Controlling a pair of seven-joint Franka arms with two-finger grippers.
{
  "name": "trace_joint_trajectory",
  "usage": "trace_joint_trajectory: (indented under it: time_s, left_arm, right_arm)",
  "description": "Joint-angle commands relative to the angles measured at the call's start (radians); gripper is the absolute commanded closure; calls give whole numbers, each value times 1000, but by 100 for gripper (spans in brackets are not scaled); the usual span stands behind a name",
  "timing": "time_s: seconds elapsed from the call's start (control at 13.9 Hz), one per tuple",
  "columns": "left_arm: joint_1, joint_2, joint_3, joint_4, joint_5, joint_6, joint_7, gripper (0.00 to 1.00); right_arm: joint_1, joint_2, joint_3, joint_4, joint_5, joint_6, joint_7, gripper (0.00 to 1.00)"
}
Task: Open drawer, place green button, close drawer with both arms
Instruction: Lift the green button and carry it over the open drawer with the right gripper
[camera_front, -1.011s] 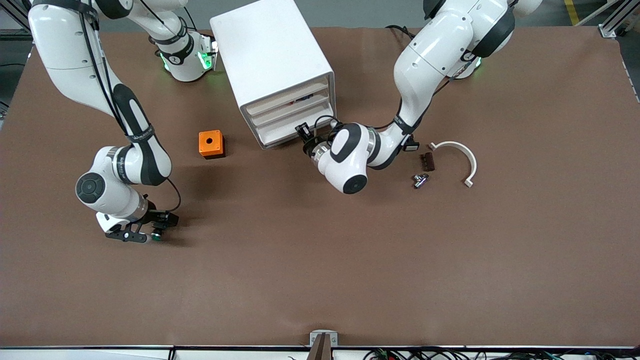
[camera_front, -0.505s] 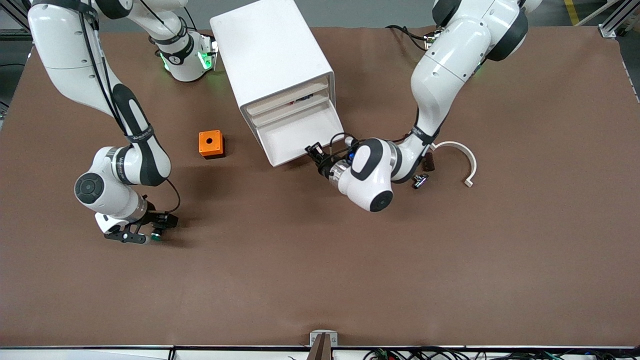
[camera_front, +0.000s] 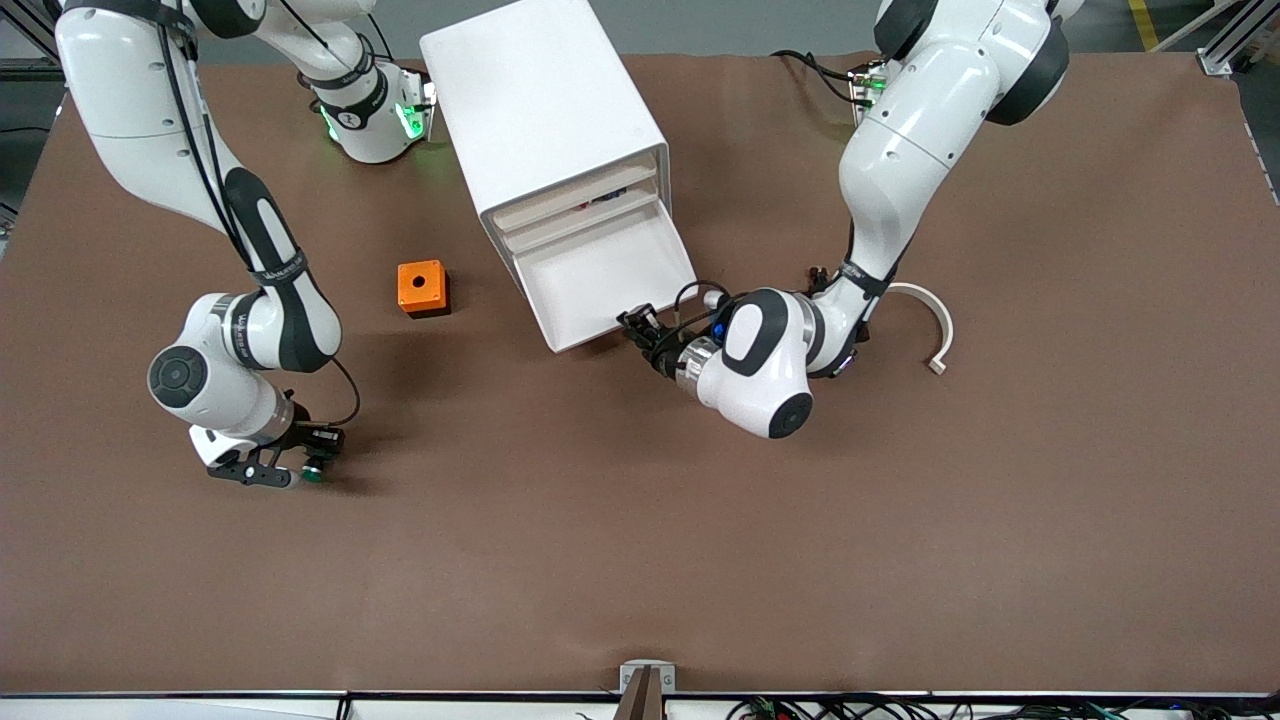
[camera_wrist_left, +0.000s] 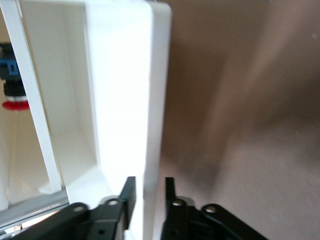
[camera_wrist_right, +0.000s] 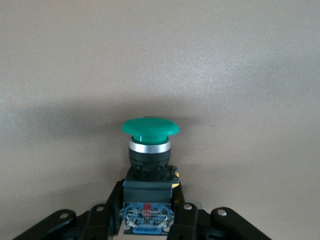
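The green-capped button (camera_wrist_right: 150, 127) stands on the brown mat near the right arm's end of the table, its cap (camera_front: 314, 474) just showing. My right gripper (camera_wrist_right: 148, 200) (camera_front: 300, 463) is down at the mat and shut on the button's black-and-blue body. The white cabinet's (camera_front: 545, 100) bottom drawer (camera_front: 600, 280) is pulled out and nothing lies in it. My left gripper (camera_front: 638, 325) (camera_wrist_left: 150, 187) is at the drawer's front wall (camera_wrist_left: 125, 100), one finger on each side. Narrow gaps show, so it is open.
An orange cube with a hole (camera_front: 422, 288) sits beside the cabinet toward the right arm's end. A white curved piece (camera_front: 925, 310) lies toward the left arm's end. A red-capped part (camera_wrist_left: 12, 102) shows inside the cabinet above the open drawer.
The left arm drew the bottom drawer out toward the front camera, then its fingers eased apart. The right gripper's fingers closed on the button.
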Motion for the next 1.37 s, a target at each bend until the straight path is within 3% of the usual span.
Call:
trace_joint_trajectory:
  time_s: [0.0,0.29,0.58,0.79,1.01,1.3]
  left_arm:
    - [10,1,-6,41,-5,3,-3,0]
    - [59,-28,-2,41,16,-10,1,0]
    - [93,-87,-8,39,204,-137,0,0]
    - [98,-113,-8,41,342,-145,16,0]
    - [157,-105,0,44,380,-135,209,0]
    - [190,-108,84,45,421,-128,545,0]
  right_arm:
    - [-3,7,3,18,14,-10,10,100]
    - [6,-49,6,32,16,-105,106,100]
    - [32,-183,94,30,67,-271,345,100]
    - [102,-291,159,32,68,-345,640,100]
    - [226,-350,200,33,70,-363,945,100]
    - [440,-333,200,73,65,-337,1296,100]
